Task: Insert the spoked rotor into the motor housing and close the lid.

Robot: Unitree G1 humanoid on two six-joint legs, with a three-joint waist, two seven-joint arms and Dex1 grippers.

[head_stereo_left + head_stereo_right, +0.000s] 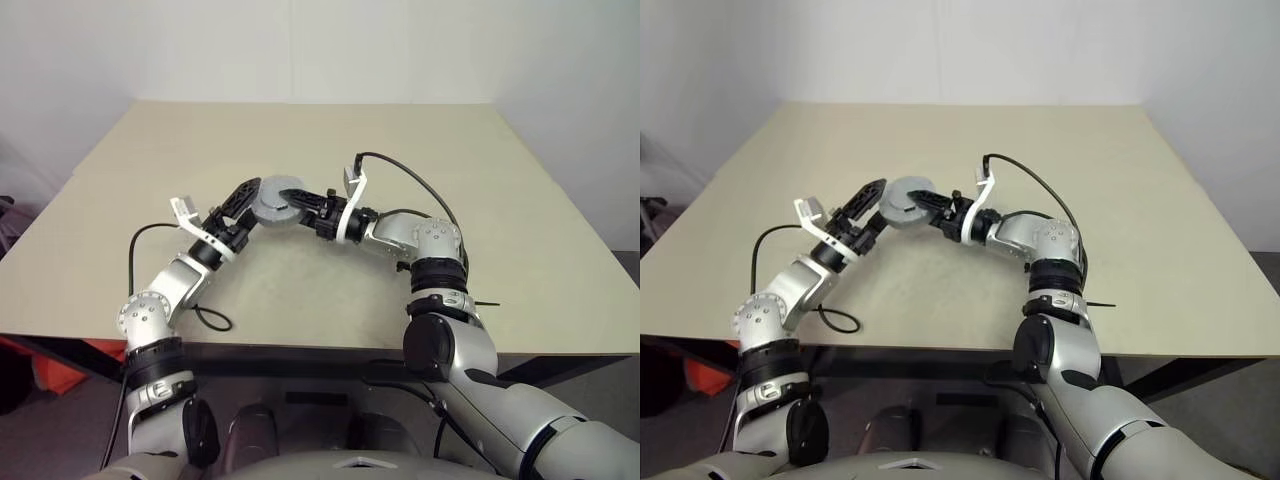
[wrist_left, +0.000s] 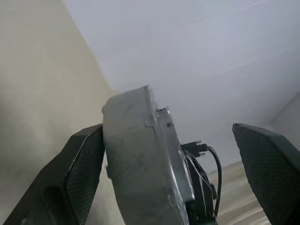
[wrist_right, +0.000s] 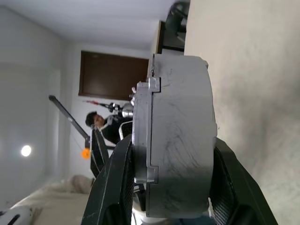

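The motor housing (image 1: 272, 203), a thick grey round body, hangs roughly level above the middle of the beige table (image 1: 480, 260). A thinner notched plate, the lid (image 3: 142, 136), sits flat against one of its faces. My right gripper (image 3: 171, 146) is shut on the housing across its thickness, one finger on each face. My left gripper (image 2: 176, 168) stands open around the same housing from the left. One of its pads (image 2: 84, 176) is close beside a face and the other pad (image 2: 267, 164) is well clear. The spoked rotor is out of view.
A black cable (image 1: 210, 318) loops on the table near its front edge by my left arm. The table's front edge (image 1: 300, 348) runs just below both arms. A person (image 3: 96, 122) shows far off in the right wrist view.
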